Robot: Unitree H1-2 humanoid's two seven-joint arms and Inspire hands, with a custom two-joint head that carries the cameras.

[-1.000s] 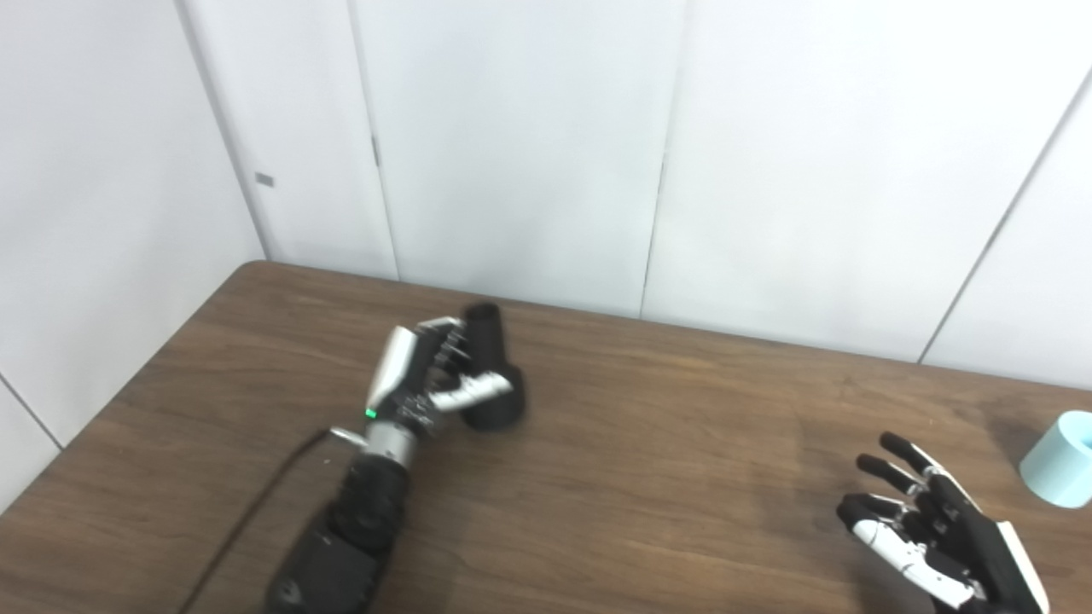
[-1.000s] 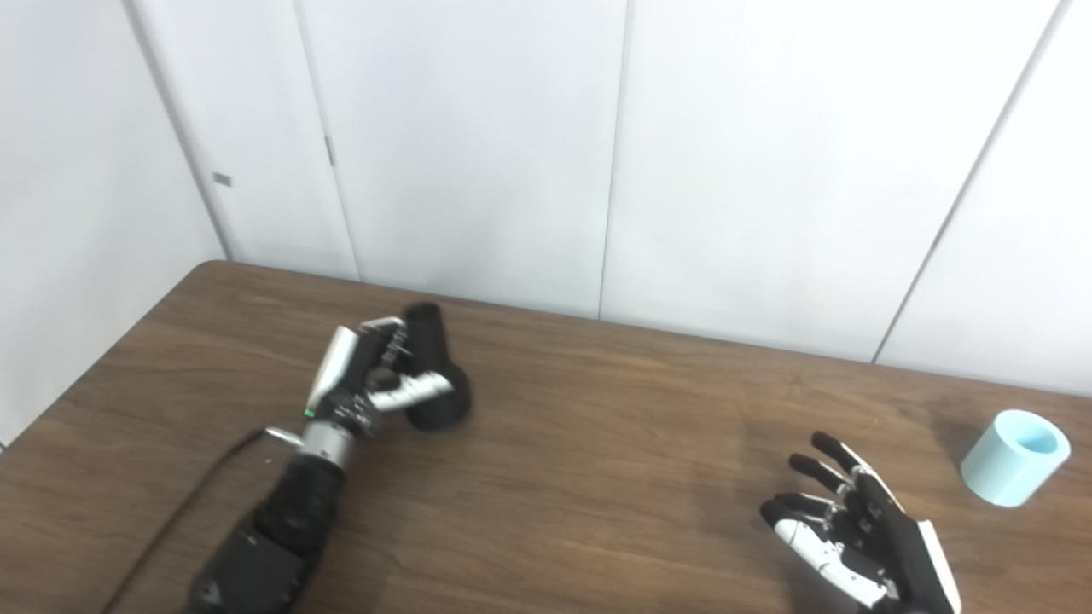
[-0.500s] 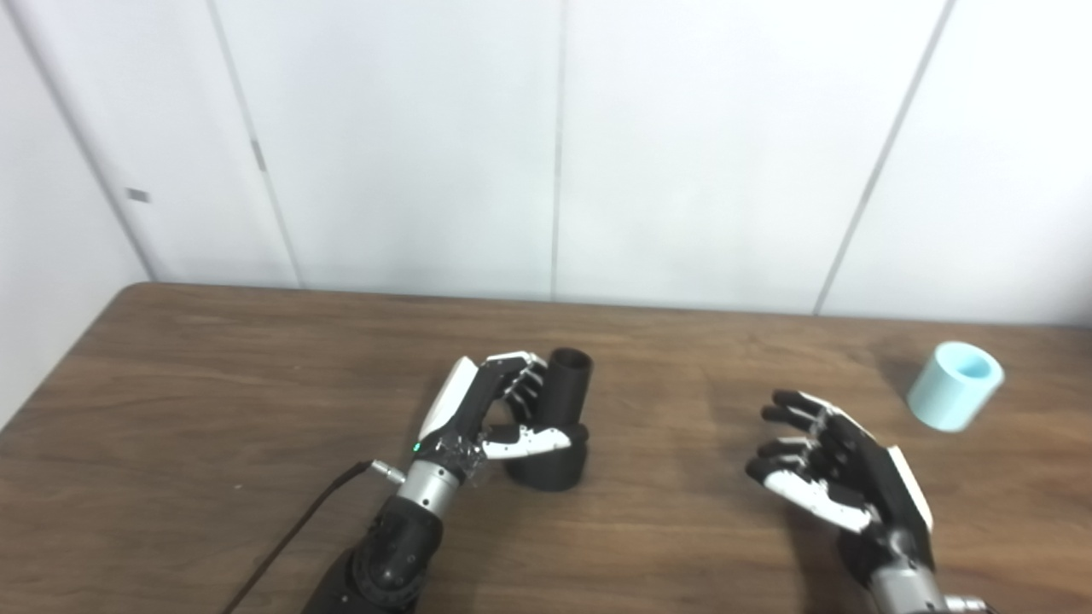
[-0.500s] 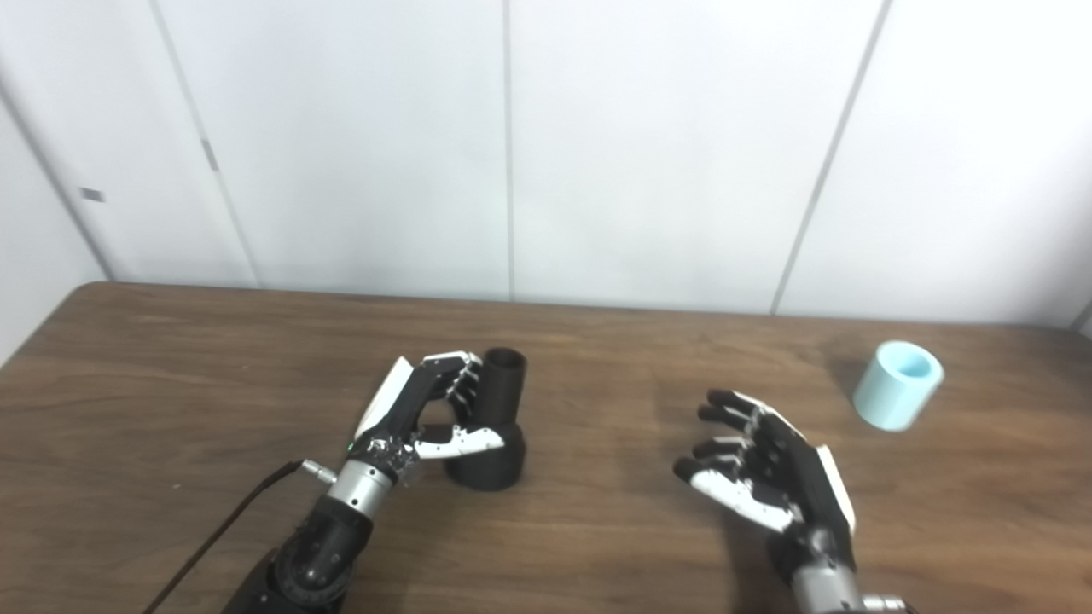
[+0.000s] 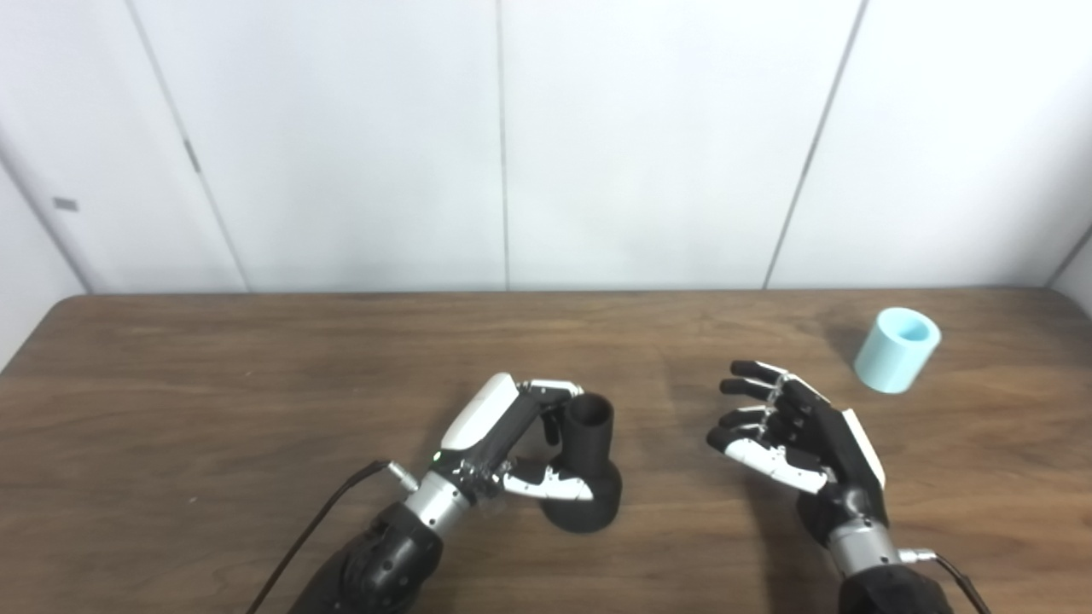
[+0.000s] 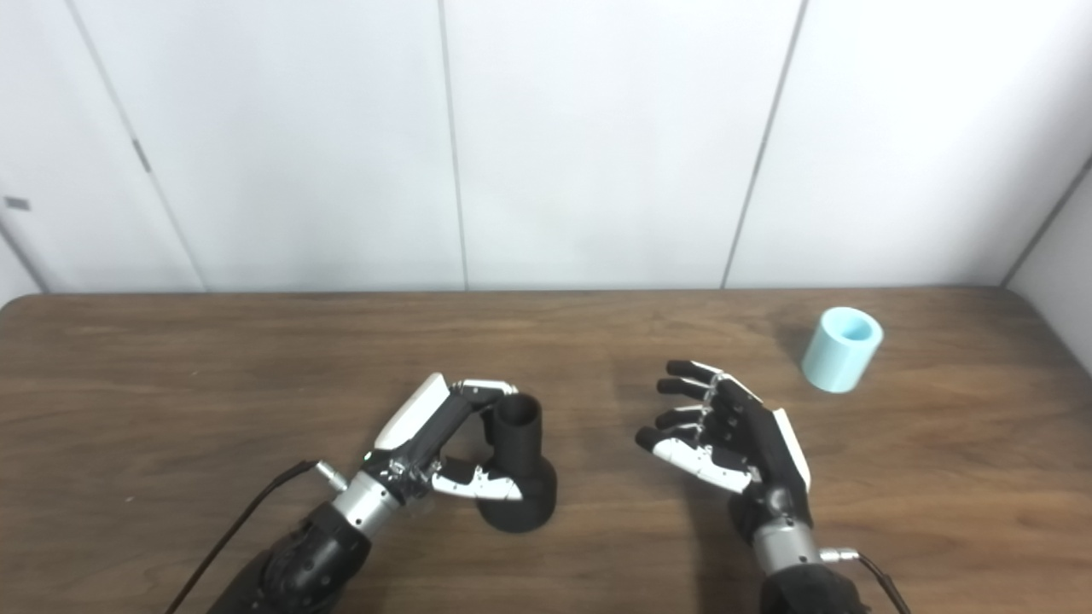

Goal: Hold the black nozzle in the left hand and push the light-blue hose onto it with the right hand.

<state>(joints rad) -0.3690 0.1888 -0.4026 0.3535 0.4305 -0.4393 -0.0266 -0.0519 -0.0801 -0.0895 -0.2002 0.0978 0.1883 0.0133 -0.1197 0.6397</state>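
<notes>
Left hand [image 5: 512, 443] grips the black nozzle [image 5: 587, 465], standing wide base down on the counter [image 5: 213, 384], its mouth upward to take the hose. Right hand [image 5: 798, 435], right of the nozzle, is released, fingers spread; light-blue hose [image 5: 896, 350] sits farther right, untouched.

One black nozzle [image 5: 587, 477] stands on the bench [image 5: 213, 384]. One light-blue hose [image 5: 896, 338], a short piece, lies to the right of the nozzle. Two hands are over the bench: one left hand [image 5: 512, 439] at the nozzle, one right hand [image 5: 793, 435] to its right.
</notes>
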